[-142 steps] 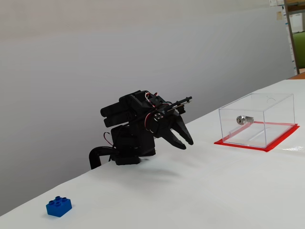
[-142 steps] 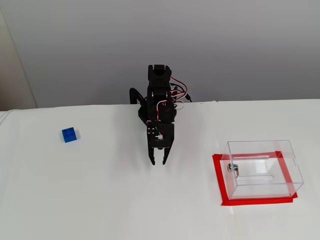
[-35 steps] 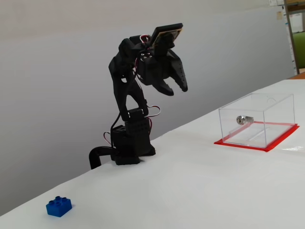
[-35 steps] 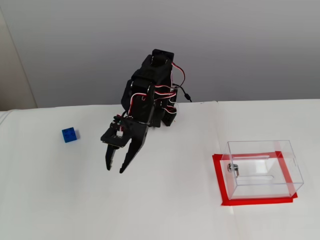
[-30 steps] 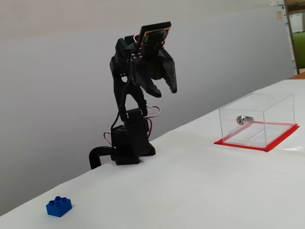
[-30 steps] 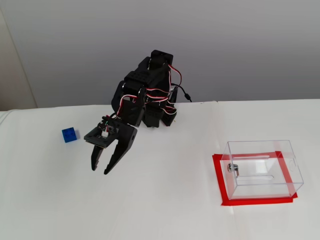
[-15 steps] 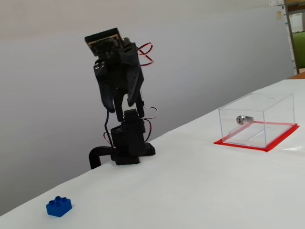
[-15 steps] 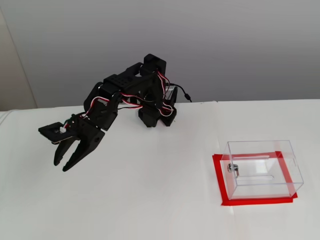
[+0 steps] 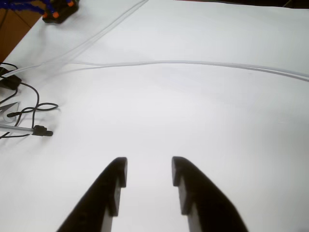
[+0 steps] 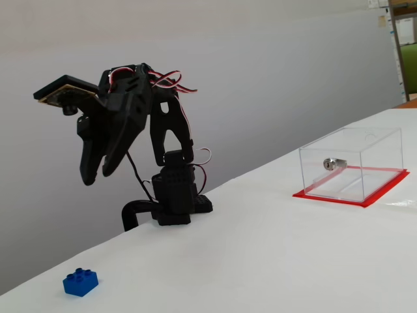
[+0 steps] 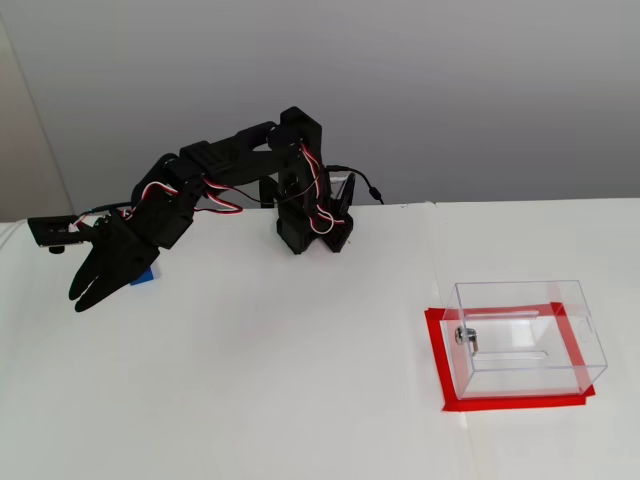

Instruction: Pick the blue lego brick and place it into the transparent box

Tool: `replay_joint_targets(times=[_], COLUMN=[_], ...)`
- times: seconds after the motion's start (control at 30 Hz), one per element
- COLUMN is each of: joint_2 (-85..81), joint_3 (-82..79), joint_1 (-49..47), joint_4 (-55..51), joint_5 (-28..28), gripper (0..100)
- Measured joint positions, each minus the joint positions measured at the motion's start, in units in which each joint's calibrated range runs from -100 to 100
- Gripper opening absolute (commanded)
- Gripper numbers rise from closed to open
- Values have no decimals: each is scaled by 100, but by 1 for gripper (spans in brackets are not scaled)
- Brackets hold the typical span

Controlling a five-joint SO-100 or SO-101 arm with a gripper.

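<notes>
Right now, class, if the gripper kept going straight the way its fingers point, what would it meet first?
Probably the bare white table. In the wrist view the open gripper points down at empty tabletop, with no blue brick between its fingers. The brick lies on the table nearby, but depth is unclear.

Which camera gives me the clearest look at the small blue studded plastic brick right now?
The low side fixed view: the blue brick sits unobstructed. In the higher fixed view the claw mostly covers it. The wrist view misses it.

White table (image 10: 273, 248); grey wall (image 11: 450, 90) behind; black cables (image 9: 21, 108) at its left edge in the wrist view.
</notes>
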State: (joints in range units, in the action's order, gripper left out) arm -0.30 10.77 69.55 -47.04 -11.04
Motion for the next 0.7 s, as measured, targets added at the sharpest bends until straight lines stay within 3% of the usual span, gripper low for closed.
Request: replay_joint_targets(times=[0.17, 0.5, 0.7], joint_2=[8, 406, 406], joint_3=[0, 26, -9], joint_1=[203, 427, 502], joint_4=[-317, -977, -977], joint_5=[34, 1280, 1539], gripper=[10, 10, 10])
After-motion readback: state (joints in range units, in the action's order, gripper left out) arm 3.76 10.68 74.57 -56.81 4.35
